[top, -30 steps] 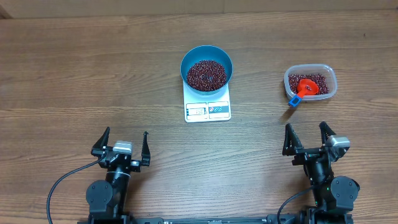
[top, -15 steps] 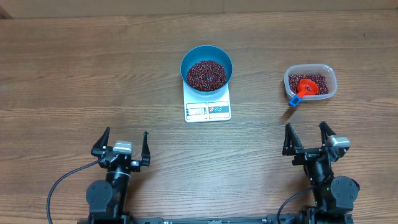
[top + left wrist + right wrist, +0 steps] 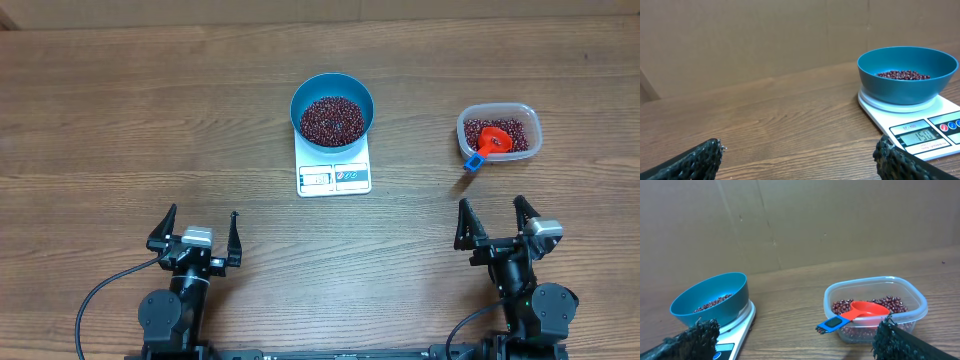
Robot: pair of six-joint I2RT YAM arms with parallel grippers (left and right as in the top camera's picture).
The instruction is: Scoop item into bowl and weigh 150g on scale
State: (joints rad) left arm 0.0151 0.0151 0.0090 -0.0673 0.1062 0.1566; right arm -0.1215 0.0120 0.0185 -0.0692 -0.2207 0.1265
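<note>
Watching the left gripper (image 3: 200, 222) and the right gripper (image 3: 491, 208) hanging wide open, holding nothing, at the near edge of the table (image 3: 120, 120). Seeing the beans (image 3: 332, 119) heaped in the blue bowl (image 3: 303, 95), sitting on the scale (image 3: 334, 178) mid-table, showing 150 on its display (image 3: 316, 180). Spotting the clear tub (image 3: 533, 118) off right, holding more beans and the red scoop (image 3: 493, 138)

Brown wood-grain table (image 3: 120, 110); plain tan cardboard-like wall (image 3: 740, 40) behind, even light.
</note>
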